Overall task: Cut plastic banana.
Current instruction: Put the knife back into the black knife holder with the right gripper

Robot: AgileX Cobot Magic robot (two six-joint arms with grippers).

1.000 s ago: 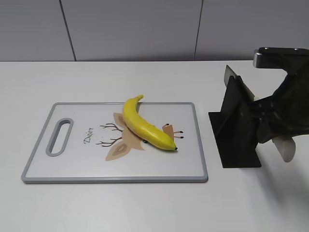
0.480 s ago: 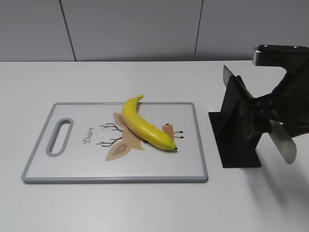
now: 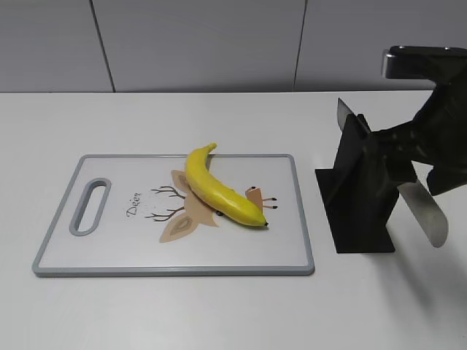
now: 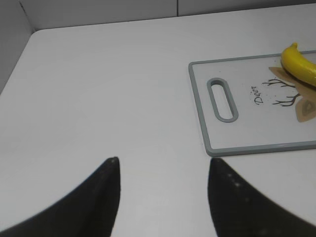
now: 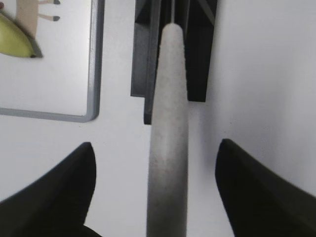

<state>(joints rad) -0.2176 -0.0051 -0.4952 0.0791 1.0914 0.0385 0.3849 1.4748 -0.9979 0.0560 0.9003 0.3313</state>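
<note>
I see one plastic banana (image 3: pixel 219 188) lying diagonally on the single cutting board (image 3: pixel 109 255), stem toward 11 o'clock. At 3 o'clock stands one black knife block (image 3: pixel 357 197). My right gripper (image 5: pixel 153 163) has its jaws spread either side of a knife handle (image 5: pixel 168 148); whether they pinch it I cannot tell. My left gripper (image 4: pixel 163 182) hangs with jaws spread above the bare bench (image 4: pixel 98 98).

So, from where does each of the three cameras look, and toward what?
Exterior: in front of the table, slanting down at the cutting board, banana, knife stand; right arm shows.
Left wrist: above bare table, facing the board's handle end; left claw open.
Right wrist: looks down a grey handle toward the stand; right claw wide apart.
All three share the board and banana.
</note>
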